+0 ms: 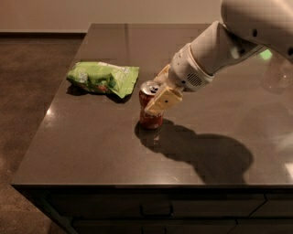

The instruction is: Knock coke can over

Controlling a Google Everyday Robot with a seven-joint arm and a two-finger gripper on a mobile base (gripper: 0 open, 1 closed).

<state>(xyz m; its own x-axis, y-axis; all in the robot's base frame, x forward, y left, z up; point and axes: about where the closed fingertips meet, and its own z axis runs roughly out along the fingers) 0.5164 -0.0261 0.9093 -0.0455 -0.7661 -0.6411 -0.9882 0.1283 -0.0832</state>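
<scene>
While upright, coke can (149,119) against jaws

kitchen or break-room counter, by the look of it
dark polished countertop (91,151) over drawer fronts (155,208), brown floor (27,91), plain pale wall (68,13) — on top a green snack bag (103,77) and a coke can (150,119), with the robot's gripper (158,97) at the can's upper side.

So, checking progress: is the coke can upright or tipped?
Upright: the coke can stands on its base, silver top up, the gripper beside its upper part.

Dark table (91,137) bears green bag (103,77) and coke can (149,119), gripper (156,91) alongside.
</scene>
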